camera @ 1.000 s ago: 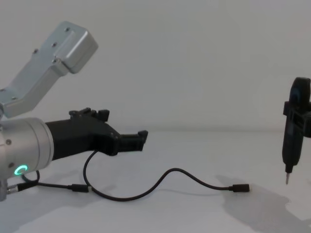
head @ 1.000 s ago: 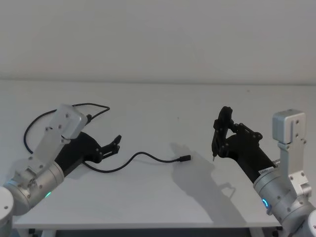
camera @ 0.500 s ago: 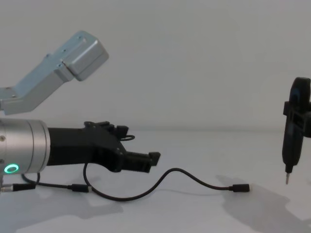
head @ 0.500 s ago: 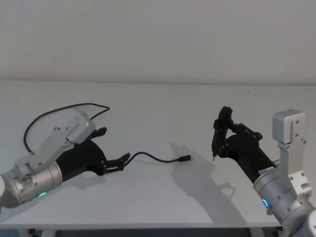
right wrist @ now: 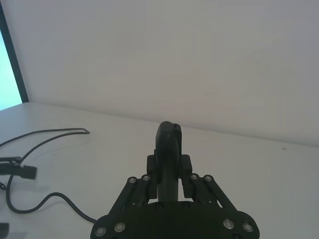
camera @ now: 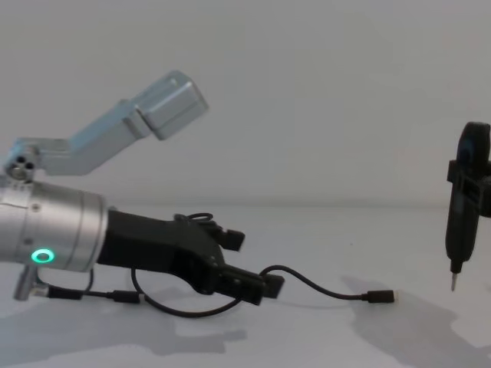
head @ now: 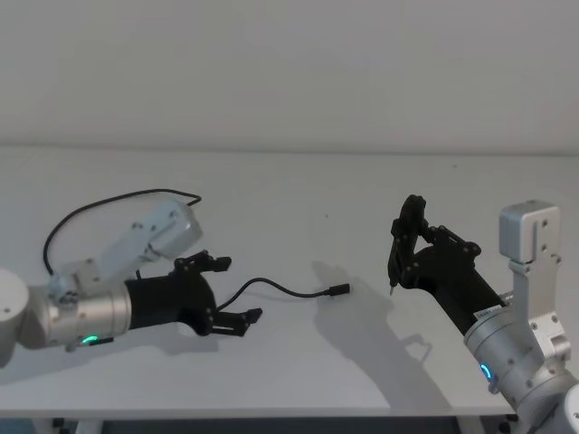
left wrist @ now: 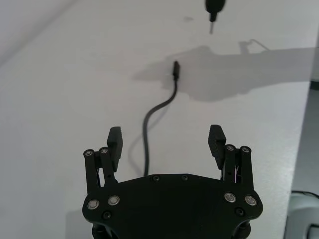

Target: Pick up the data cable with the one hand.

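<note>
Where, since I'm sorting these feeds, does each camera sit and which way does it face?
Head: on the robot's head, facing down at the table; left claw and right claw reach in.
Chest: lower, facing across the table; left claw enters from left.
Left wrist: behind the open left claw, facing the data cable.
Right wrist: behind the right claw, shut on a slim tool.
Head and chest share the data cable.

Left arm's black angular two-fingered hand (head: 237, 289) has swung from the left of the frame toward lower centre and dropped close to the white surface (head: 298, 208), its fingers (left wrist: 115, 142) now spread either side of the thin black data cable (left wrist: 145, 142).
</note>
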